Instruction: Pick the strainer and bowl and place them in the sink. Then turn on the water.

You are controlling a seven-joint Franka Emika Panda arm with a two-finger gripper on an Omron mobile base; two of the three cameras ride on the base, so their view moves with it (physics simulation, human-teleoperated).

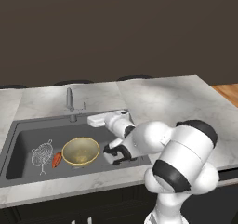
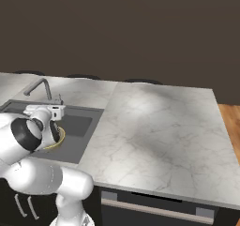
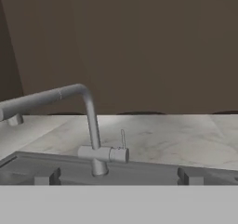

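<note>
Sink point(image 1: 28, 172) set into the white marble table point(image 1: 176, 102), dark grey basin. The strainer point(image 1: 42, 154) lies on the sink floor at the left end, wire handle pointing toward the near wall. The bowl point(image 1: 81, 151) sits upright in the middle of the basin, olive inside, pale rim. Between the two, just beside the bowl's left edge, lies a small orange-red object point(image 1: 56, 159); whether it touches the bowl I cannot tell.

The arm reaches in from the right, its hand over the right half of the basin, to the right of the bowl and well apart from the strainer. In the left base view the jaws themselves are in sight. In the hand view two small dark finger tips point(image 3: 49, 176) rise far apart at the bottom, so the jaws point(image 3: 119, 177) stand wide, nothing between them. Neither strainer nor bowl is near them in that view.

Straight ahead of the jaws stands the faucet point(image 3: 90, 125), grey, rising from the sink's back rim, its spout bending off to the left in the hand view. A thin lever point(image 3: 122, 138) stands upright on the valve body at its right side. From the right base view, the bowl's yellow rim point(image 2: 55, 145) peeks out from behind the robot's wrist.
</note>
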